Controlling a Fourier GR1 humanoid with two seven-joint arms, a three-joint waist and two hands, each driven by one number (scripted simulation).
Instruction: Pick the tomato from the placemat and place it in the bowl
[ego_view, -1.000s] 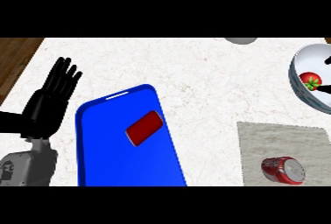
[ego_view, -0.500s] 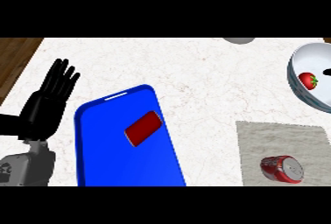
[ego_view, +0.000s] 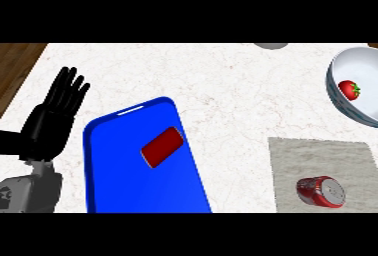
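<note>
**One tomato, already in the bowl**

One hand is all you can see right now: your left hand (ego_view: 55, 117), at the left edge of the counter (ego_view: 221, 85), fingers straight and spread, pointing up and away, holding nothing. It is resting there. Your right hand is out of the view altogether, so its state cannot be told.

Now the relation that matters. The tomato (ego_view: 348, 90) lies far across the scene from that left hand, at the far right, and it sits inside the bowl (ego_view: 336, 75), on the inner wall, not on the placemat (ego_view: 325, 155). The right side is plainly the nearer one to it. It reads as a small, round, red fruit with a green stalk end turned to the right; being round, it has no long axis to line up on.

On the placemat, near right, you have only a red can (ego_view: 321, 191) standing upright. Between the left hand and the placemat lies a blue tray (ego_view: 118, 165) with a red block (ego_view: 162, 147) on it.

My judgement: the placing looks done, and nothing calls for another grasp.
</note>
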